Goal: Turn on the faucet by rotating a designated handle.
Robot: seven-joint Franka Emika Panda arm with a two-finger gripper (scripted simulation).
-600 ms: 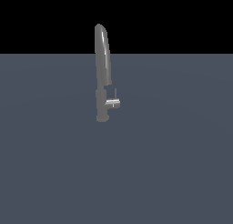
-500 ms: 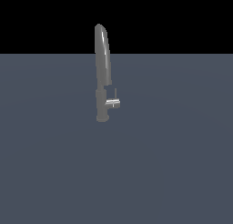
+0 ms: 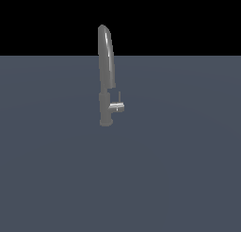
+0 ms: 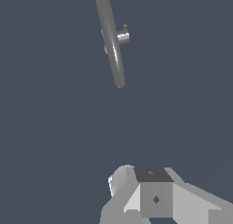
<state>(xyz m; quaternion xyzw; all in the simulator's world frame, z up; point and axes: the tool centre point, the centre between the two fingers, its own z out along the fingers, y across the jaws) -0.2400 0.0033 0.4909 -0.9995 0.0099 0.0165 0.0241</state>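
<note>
Grey faucet [image 3: 106, 75] stands upright, handle [image 3: 117, 107] untouched; gripper [image 4: 150, 191] well apart, jaw state unclear

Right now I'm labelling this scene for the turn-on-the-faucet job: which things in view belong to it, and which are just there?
Belongs to the job:
- tall slim grey metallic faucet, upright
- short grey side handle with thin rod lever, on the exterior view's right of the base column
- white pincer, apart from the faucet; open or shut unclear

Just there:
- flat dark blue-grey floor

You are looking at the grey metallic faucet [image 3: 106, 80] standing upright, its handle [image 3: 117, 106] sticking out toward the exterior view's right, thin lever pointing up.
</note>
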